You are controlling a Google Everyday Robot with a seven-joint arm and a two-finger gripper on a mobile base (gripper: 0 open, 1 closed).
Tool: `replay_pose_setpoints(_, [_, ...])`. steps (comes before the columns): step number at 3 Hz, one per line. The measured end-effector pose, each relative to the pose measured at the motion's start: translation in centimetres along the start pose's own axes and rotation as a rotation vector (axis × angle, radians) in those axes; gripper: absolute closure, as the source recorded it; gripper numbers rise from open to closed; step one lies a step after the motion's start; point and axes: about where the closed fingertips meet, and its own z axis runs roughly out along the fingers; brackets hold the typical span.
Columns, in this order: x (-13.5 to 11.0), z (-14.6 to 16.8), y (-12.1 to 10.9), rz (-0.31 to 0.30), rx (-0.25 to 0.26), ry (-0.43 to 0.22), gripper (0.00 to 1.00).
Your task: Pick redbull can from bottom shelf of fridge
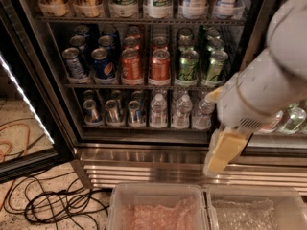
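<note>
The fridge (pixel 158 169) stands open, with a dark interior and a louvred steel base. On its bottom shelf (pixel 144 127), several slim silver-and-blue redbull cans (pixel 113 111) stand upright in rows at the left. Clear water bottles (pixel 181 111) stand to their right. My gripper (pixel 216 164) is cream-coloured and hangs from the white arm (pixel 261 87). It points down in front of the fridge's lower right frame, outside the fridge. It is below and to the right of the bottom shelf, far from the redbull cans, and holds nothing.
The middle rack holds blue Pepsi cans (pixel 102 62), orange cans (pixel 159 63) and green cans (pixel 188 63). The glass door (pixel 29 104) stands open at the left. Black and orange cables (pixel 53 202) lie on the floor. Two clear plastic bins (pixel 156 207) sit in the foreground.
</note>
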Motion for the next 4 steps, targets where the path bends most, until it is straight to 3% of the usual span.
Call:
replay_pose_setpoints(1, [-1.4, 6.7, 3.1, -0.112, -0.021, 0.024, 0.0])
replay_pose_setpoints(2, [-0.6, 13.1, 7.3, -0.175, -0.096, 0.075, 0.0])
replay_pose_setpoints(3, [-0.6, 13.1, 7.3, -0.175, -0.096, 0.075, 0.0])
replay_pose_setpoints(4, [-0.9, 15.3, 7.4, -0.105, -0.11, 0.071, 0.0])
